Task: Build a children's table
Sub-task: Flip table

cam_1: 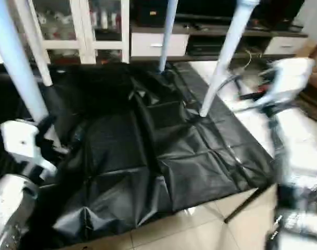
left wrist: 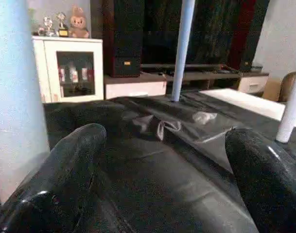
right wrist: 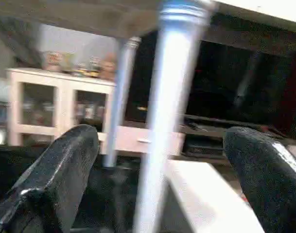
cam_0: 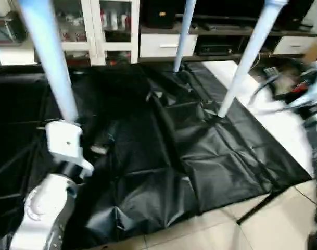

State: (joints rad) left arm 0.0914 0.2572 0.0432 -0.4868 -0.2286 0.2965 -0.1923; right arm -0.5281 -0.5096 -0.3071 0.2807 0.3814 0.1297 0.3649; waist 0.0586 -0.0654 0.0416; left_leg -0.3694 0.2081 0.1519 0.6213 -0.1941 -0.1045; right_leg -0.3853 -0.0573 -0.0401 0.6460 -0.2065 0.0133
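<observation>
The children's table (right wrist: 186, 9) is standing upright on its legs over a crumpled black plastic sheet (cam_0: 163, 151) that is covering a work table. From the head camera, three of its white tube legs are rising out of the top of the picture: the nearest leg (cam_0: 49, 57) is coming down at the robot's left, a far leg (cam_0: 183, 34) is planting its foot near the back edge of the sheet, and a right leg (cam_0: 246, 57) is resting its foot on the sheet toward the right side. In the right wrist view the underside of the table top is showing overhead, with a leg (right wrist: 165, 121) running down from its corner socket.

The left gripper (left wrist: 162, 184) is hovering low over the black sheet, just beside the nearest leg, with its jaws spread wide and nothing between them; one black finger (left wrist: 65, 170) is lying close to that leg. The right gripper (right wrist: 157, 184) is also holding its jaws spread wide, and the blurred leg is standing in the gap ahead of them, not pinched. The right arm (cam_1: 288, 78) is appearing blurred at the right of the head view.

Behind the sheet, a white glass-door cabinet (left wrist: 72, 70) is holding small items on its shelves, too small to identify, and is carrying a plush rabbit (left wrist: 79, 28) and little trophies on top. Beside it, a low dark media shelf (cam_0: 220, 39) with white drawers is running along the wall.
</observation>
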